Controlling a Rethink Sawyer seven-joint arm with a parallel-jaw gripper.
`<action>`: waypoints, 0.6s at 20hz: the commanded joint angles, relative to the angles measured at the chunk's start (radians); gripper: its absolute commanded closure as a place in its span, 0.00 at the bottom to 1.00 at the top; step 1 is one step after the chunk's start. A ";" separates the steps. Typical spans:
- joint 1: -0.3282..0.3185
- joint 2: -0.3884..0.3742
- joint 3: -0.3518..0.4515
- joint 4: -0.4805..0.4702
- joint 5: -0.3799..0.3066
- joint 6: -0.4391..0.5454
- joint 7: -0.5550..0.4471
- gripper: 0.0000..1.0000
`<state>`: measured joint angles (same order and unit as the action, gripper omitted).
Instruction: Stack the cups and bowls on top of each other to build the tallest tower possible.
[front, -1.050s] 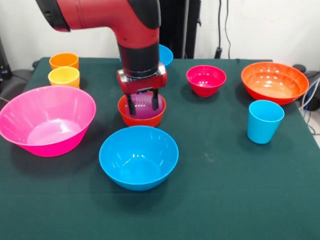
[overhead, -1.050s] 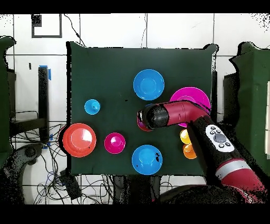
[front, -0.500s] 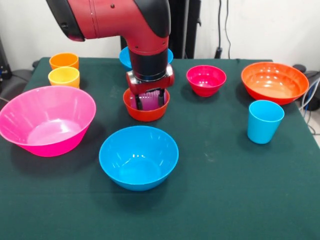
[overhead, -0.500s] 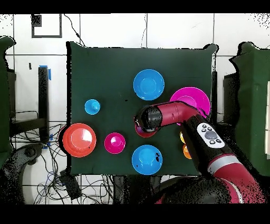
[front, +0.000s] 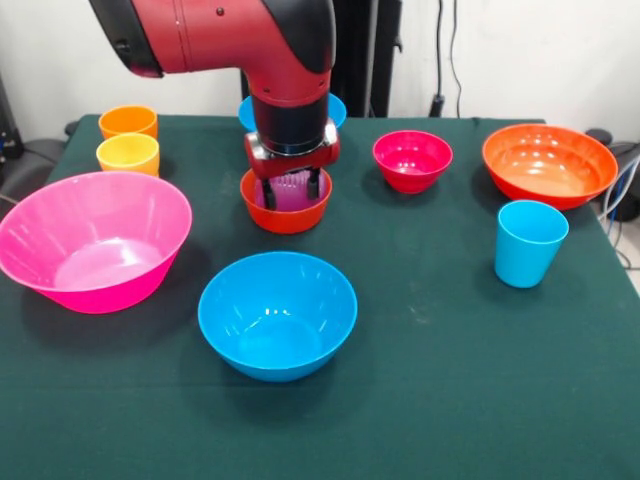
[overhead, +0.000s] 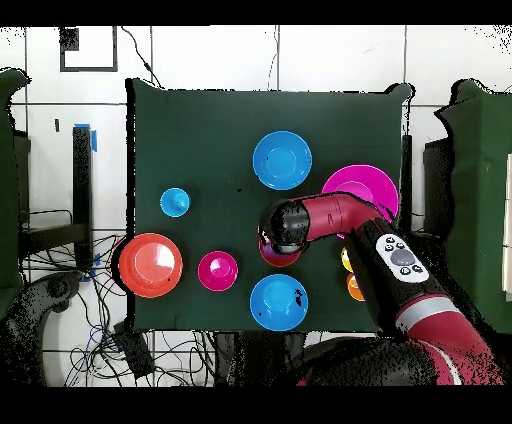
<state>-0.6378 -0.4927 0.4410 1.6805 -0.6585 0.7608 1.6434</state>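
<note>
My gripper (front: 290, 190) reaches down into the small orange bowl (front: 285, 210) at mid-table. Its fingers (front: 313, 184) stand on either side of the ribbed purple cup (front: 291, 190) that sits inside that bowl, and they look shut on it. From overhead the arm's wrist covers the gripper, and only a sliver of the small orange bowl (overhead: 275, 258) shows. I cannot tell whether the bowl rests on the cloth or hangs just above it. A blue bowl (front: 277, 312) stands just in front of it, and a second blue bowl (front: 332, 108) sits behind the arm.
On the left are a big pink bowl (front: 95, 240), a yellow cup (front: 128, 153) and an orange cup (front: 128, 122). A magenta bowl (front: 412, 158), a wide orange bowl (front: 549, 163) and a light blue cup (front: 529, 242) stand to the right.
The gripper has moved toward the table's far side, away from the near blue bowl. The small orange bowl and the purple cup have gone along with it.
</note>
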 joint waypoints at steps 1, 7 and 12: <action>0.023 -0.082 0.005 -0.030 -0.015 0.160 -0.160 0.00; 0.007 -0.175 0.069 -0.016 0.015 0.194 -0.205 0.00; -0.036 -0.238 0.140 0.014 0.055 0.161 -0.230 0.00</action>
<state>-0.6589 -0.6534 0.4751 1.6814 -0.6304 0.8728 1.6434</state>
